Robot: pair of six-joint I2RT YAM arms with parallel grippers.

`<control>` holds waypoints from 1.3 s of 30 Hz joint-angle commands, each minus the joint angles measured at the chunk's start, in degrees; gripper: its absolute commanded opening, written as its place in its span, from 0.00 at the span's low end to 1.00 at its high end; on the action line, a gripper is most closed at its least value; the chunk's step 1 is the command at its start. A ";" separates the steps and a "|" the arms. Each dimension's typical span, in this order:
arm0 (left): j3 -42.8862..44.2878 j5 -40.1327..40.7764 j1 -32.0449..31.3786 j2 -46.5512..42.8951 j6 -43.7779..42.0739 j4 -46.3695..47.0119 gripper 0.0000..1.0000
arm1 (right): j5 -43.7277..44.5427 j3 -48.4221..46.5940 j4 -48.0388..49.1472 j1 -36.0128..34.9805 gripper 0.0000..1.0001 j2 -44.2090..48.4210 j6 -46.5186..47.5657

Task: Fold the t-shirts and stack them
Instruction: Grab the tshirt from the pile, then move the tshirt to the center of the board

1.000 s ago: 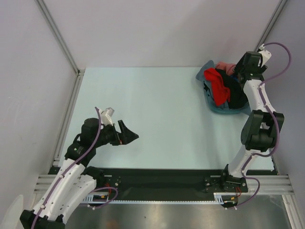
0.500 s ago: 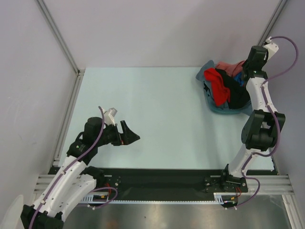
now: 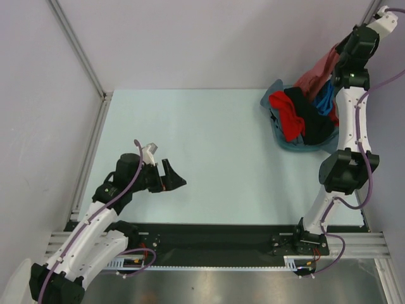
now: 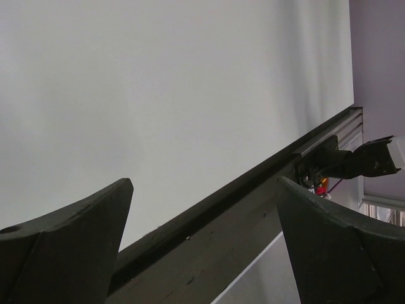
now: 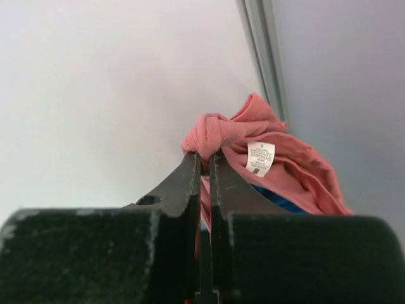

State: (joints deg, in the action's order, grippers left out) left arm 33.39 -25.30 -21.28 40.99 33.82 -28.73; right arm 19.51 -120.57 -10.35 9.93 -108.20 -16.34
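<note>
Overhead, the right gripper [image 3: 340,49] stands high in the far right corner of the cell, above the grey-blue basin [image 3: 297,147]. Its two fingers are pressed together on a bunched fold of the salmon-red t-shirt [image 3: 319,75]. This shirt hangs from the fingers as a slanting drape, and its lower part reaches down to the heap in the basin. In the right wrist view the same gripper [image 5: 204,155] shows only a hairline slit between its black fingers [image 5: 174,187], with a knot of the salmon-red t-shirt [image 5: 218,133] pinched at the tips. A white care label [image 5: 260,158] lies on the cloth just beside the grip. The other shirts lie piled in the basin at the far right of the pale table [image 3: 202,139]: a bright red t-shirt [image 3: 288,114] spills over the left rim, a black t-shirt [image 3: 310,123] sits in the middle, and a blue t-shirt [image 3: 326,98] shows beneath the hanging cloth. The left gripper [image 3: 172,182] hovers over the near left part of the table, well apart from the basin, pointing right. In the left wrist view its fingers [image 4: 76,247] are spread wide with nothing between them, and a metal rail [image 4: 253,190] crosses the background.
</note>
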 commanded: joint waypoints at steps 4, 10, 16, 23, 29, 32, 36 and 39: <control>3.44 1.30 -0.43 1.19 -1.04 1.22 1.00 | -2.88 -13.09 16.83 -0.26 0.00 0.19 0.17; 4.49 2.62 -0.43 2.07 -0.78 0.61 1.00 | -5.88 -29.53 25.70 -3.51 0.00 -3.42 0.43; 4.67 3.06 -0.43 1.02 1.15 0.52 0.99 | -6.59 -31.64 38.01 -11.85 0.00 0.10 2.53; 4.40 3.85 -0.43 -3.37 3.53 -0.18 0.99 | -5.35 -30.98 40.23 -15.82 0.00 5.53 -7.25; 7.39 5.70 -0.43 -5.31 3.97 -2.56 1.00 | -12.73 -25.87 38.39 -32.92 0.00 10.99 -5.37; 11.16 8.32 -0.34 -5.40 2.92 -5.62 0.99 | -14.85 -21.13 34.00 -40.13 0.00 15.10 -5.37; 17.58 13.85 -0.34 -7.32 0.29 -11.07 1.00 | -13.54 4.54 33.37 -47.96 0.00 25.11 -3.00; 23.11 19.56 -0.34 -9.08 -1.38 -16.26 1.00 | -8.98 18.66 31.45 -51.67 0.00 31.37 -4.22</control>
State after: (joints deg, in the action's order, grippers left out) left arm 50.41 -13.32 -21.32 34.37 35.31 -39.77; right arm 6.94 -111.81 23.31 -38.68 -79.46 -20.56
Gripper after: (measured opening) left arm 0.996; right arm 0.040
